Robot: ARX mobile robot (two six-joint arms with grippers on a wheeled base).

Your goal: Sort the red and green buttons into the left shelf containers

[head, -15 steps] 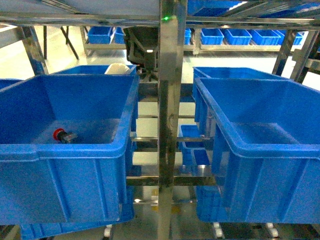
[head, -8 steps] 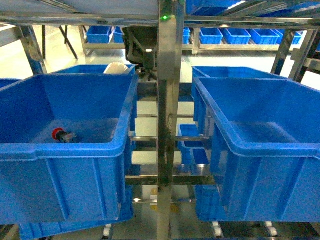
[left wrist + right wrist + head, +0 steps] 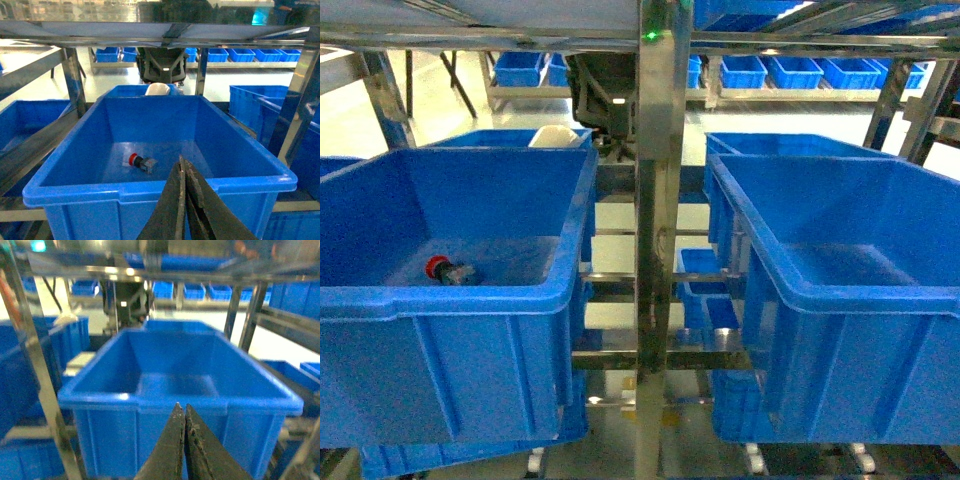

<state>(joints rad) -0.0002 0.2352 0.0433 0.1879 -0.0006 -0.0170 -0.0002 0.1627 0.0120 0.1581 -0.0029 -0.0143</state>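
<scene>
Lying in the left bin: the red button (image 3: 440,269) rests on its side on the floor of the left shelf container (image 3: 470,297), toward the near-left part; you see it again in the left wrist view (image 3: 138,161).
Green button: not visible in any view, so you cannot say where it is.
Left end effector (image 3: 183,172): fingers pressed together with nothing between them, hovering just outside the near rim of the left bin.
Right end effector (image 3: 183,417): fingers together as well, empty, facing the near wall of the right bin (image 3: 180,390), which looks bare inside, though that view is blurred.
Stage, as a judgement: red looks sorted; green still has to be found and placed.
Risk one: you go hunting for green with both end effectors closed, and arrive at it unable to grasp.
Risk two: the steel upright (image 3: 658,240) stands between the two bins, so a sideways swing could strike it or a thick bin rim.
Risk three: green dropped into the bin that holds red would spoil the sort.
Writing: no brand, label or lettering can be read on bins or button.
</scene>
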